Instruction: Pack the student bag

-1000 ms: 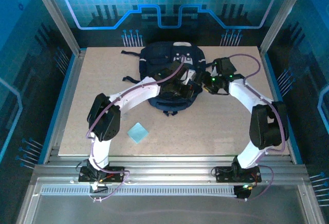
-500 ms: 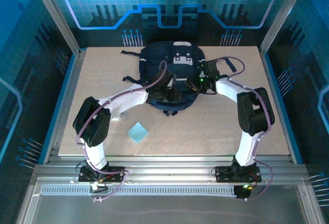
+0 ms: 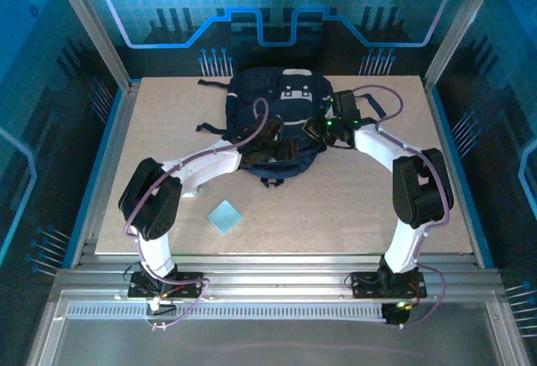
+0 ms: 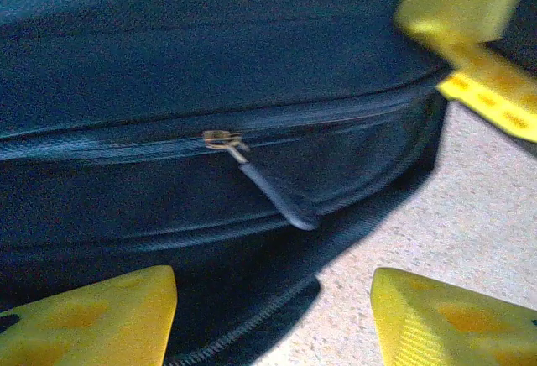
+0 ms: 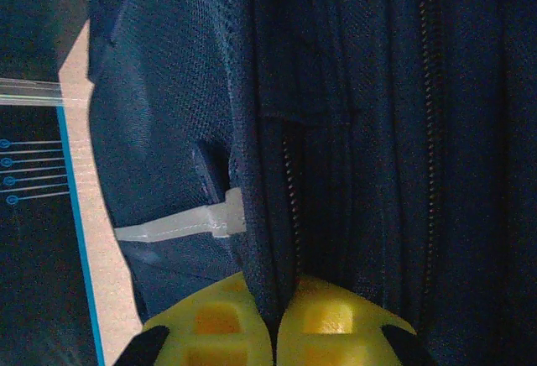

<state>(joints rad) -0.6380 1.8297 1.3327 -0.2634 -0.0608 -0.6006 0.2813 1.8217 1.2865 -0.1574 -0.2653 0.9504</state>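
The student bag point(image 3: 285, 97), dark navy with light grey patches, lies at the back middle of the table. My left gripper point(image 3: 284, 150) stands open at its near edge. In the left wrist view its yellow fingers point(image 4: 92, 320) straddle the bag's point(image 4: 210, 55) lower seam, below a closed zip with a dangling zip pull point(image 4: 270, 191). My right gripper point(image 3: 316, 128) is at the bag's right side. In the right wrist view it point(image 5: 275, 320) is shut on a fold of bag fabric point(image 5: 260, 215) beside a zip track, near a pale grey strip point(image 5: 180, 225).
A small light blue square pad point(image 3: 225, 216) lies on the table point(image 3: 352, 206) in front of the left arm. Black straps point(image 3: 214, 87) trail from the bag's far left. The right gripper's yellow fingers point(image 4: 470, 30) show at the top right of the left wrist view. Frame posts border the table.
The left gripper has opened and drawn back to the bag's near edge. The right gripper has moved in to the bag's right side and shut on its fabric.
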